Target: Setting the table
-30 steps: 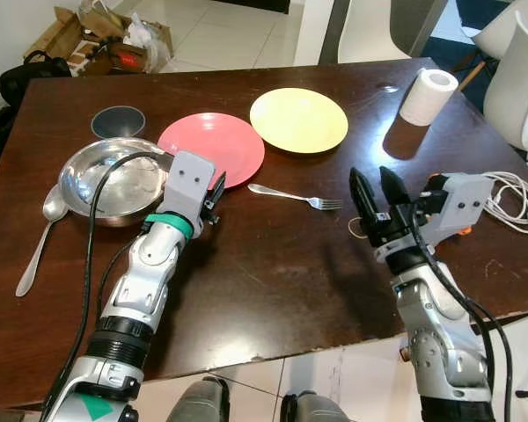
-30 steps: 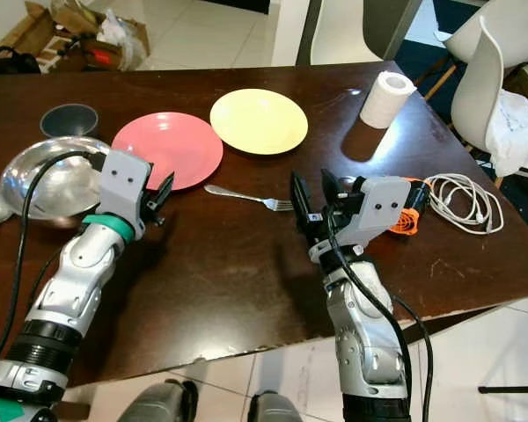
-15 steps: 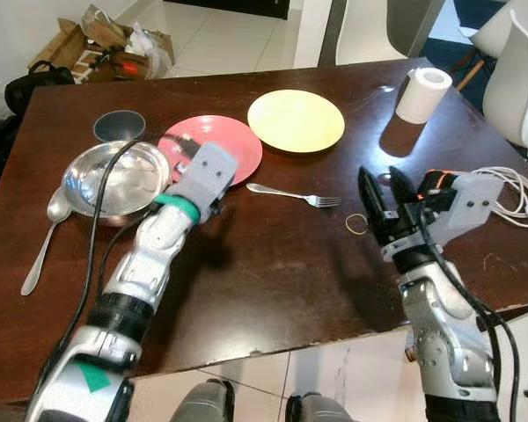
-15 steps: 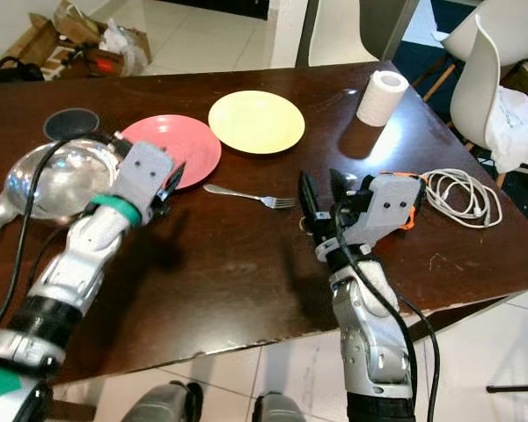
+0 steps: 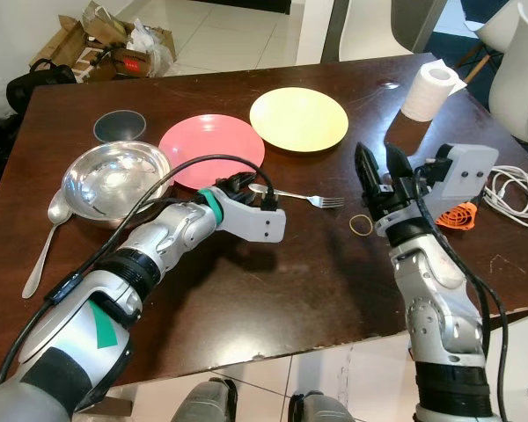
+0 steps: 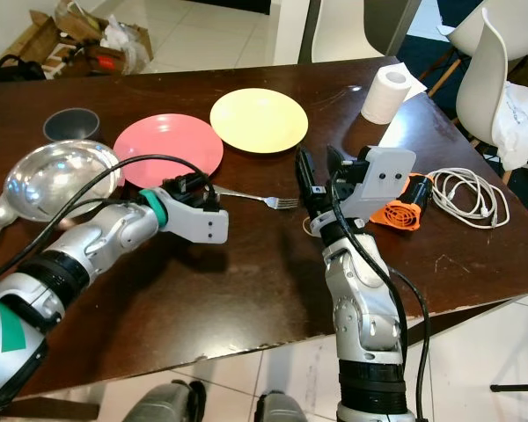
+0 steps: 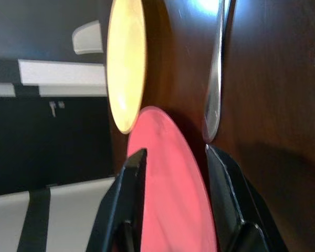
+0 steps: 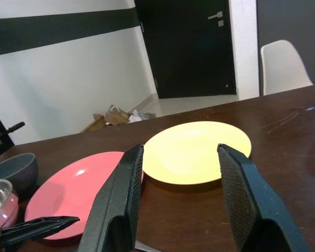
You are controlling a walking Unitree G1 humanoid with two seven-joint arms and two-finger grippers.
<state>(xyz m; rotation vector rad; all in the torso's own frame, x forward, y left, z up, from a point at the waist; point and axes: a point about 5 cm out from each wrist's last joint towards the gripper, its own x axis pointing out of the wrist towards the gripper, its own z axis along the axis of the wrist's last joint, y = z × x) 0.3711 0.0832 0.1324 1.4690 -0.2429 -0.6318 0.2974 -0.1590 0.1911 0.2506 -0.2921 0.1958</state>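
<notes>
Setting: a dark wooden table [image 5: 273, 290] stood on a pale tiled floor, with two white chairs [image 6: 502, 79] off its far right corner.
Plates: two lay side by side at the far middle, one pink plate [image 5: 211, 151] and one yellow plate [image 5: 298, 120], close together.
Fork: one fork [image 5: 301, 197] lay just in front of the plates, tines toward the right, its handle end reaching the pink plate's near edge.
Bowls: one steel bowl [image 5: 114, 181] sat left of the pink plate; one small dark bowl [image 5: 119, 125] sat just behind it.
Spoon: one spoon [image 5: 46, 239] lay at the table's left edge, beside the steel bowl.
Left gripper: the left gripper [image 7: 173, 163] was stretched across the table, low over the near rim of the pink plate, its fingers parted and empty, with the fork's handle end just beside one fingertip.
Right gripper: the right gripper [image 8: 181, 199] was raised above the table right of the fork, its two fingers spread wide, holding nothing.
Other items: one paper roll [image 5: 429, 91] stood at the far right; one orange object [image 6: 401, 212] and one coiled white cable [image 6: 471, 195] lay by the right edge; one rubber band [image 5: 362, 224] lay near the fork's tines.
</notes>
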